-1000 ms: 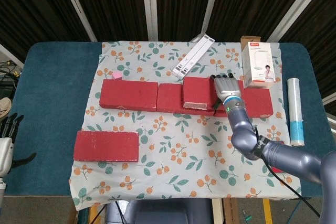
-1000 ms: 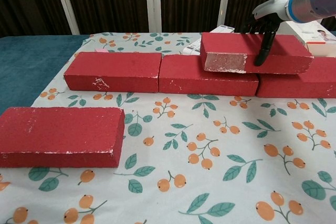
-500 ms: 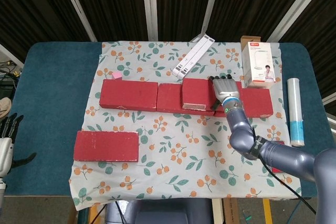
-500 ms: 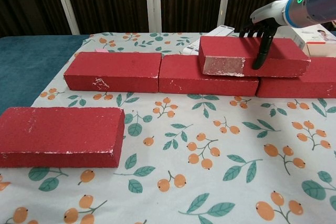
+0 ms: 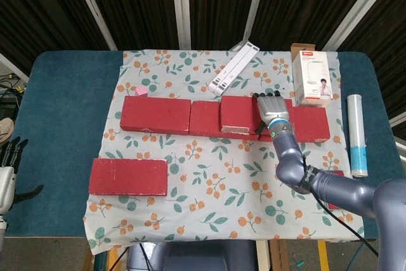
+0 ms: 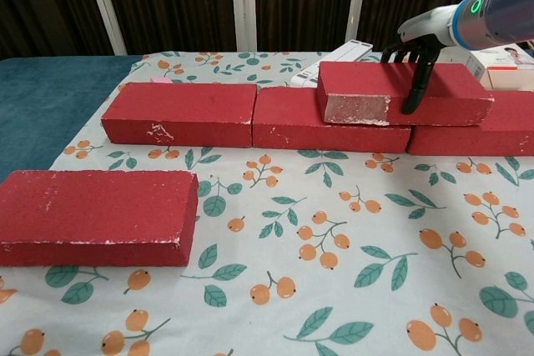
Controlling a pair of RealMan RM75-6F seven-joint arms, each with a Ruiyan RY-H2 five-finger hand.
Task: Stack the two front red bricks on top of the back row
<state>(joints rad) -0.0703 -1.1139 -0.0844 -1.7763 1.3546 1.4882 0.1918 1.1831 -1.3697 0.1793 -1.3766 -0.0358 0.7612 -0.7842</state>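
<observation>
Three red bricks form the back row: left [image 5: 155, 114], middle [image 5: 204, 118] and right [image 5: 312, 125]. A further red brick [image 5: 238, 112] [image 6: 367, 89] lies on top of them, over the joint between the middle and right bricks. My right hand [image 5: 272, 107] [image 6: 420, 39] grips this top brick at its right part, thumb down the front face and fingers over the back edge. Another red brick [image 5: 129, 176] [image 6: 96, 216] lies flat at the front left of the cloth. My left hand [image 5: 9, 160] hangs off the table's left edge, holding nothing.
A floral cloth [image 5: 222, 207] covers the blue table. Behind the row lie a long white bar [image 5: 233, 68] and a small pink cube [image 5: 141, 92]. A white box [image 5: 309, 75] stands at the back right, with a white-and-blue tube [image 5: 357, 134] beside it.
The right hand has lowered the held brick slightly, from a raised tilt to lying flat on the back row. The left hand and the front brick have not moved.
</observation>
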